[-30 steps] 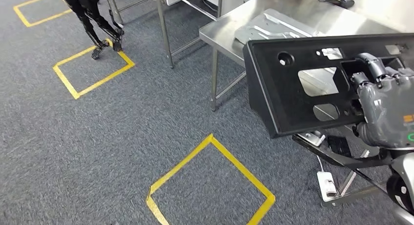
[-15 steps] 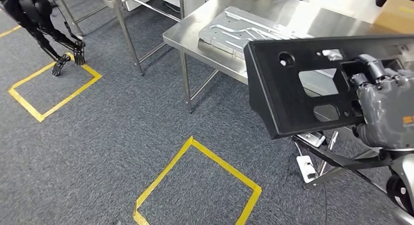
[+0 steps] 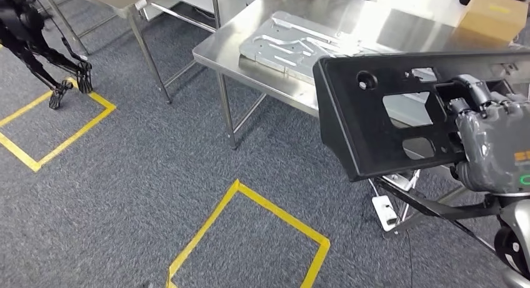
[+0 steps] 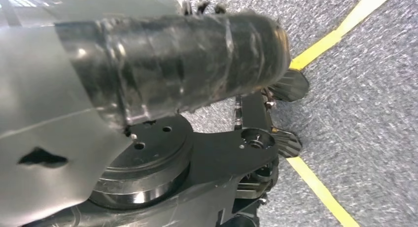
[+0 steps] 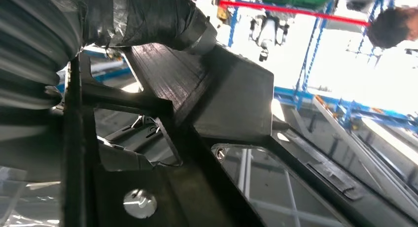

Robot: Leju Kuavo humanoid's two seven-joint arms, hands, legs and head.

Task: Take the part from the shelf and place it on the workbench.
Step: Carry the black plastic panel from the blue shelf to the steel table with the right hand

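The right robot hand (image 3: 494,141) grips one large black plastic panel with cut-out openings (image 3: 387,110), fingers hooked through an opening, holding it in the air above the grey carpet floor (image 3: 125,194). Two yellow tape squares (image 3: 250,238) mark the carpet. Beyond stand two stainless steel desks, the nearer one bearing one flat silver stamped metal plate (image 3: 287,41) and one brown cardboard box (image 3: 494,13). The left robot hand is empty; how far its fingers are open cannot be told.

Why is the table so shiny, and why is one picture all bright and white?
In the head view, lamps bounce off the steel table, making white glare. In the right wrist view, the background behind the black part is washed out by strong light. The left wrist view looks a bit blurry up close.
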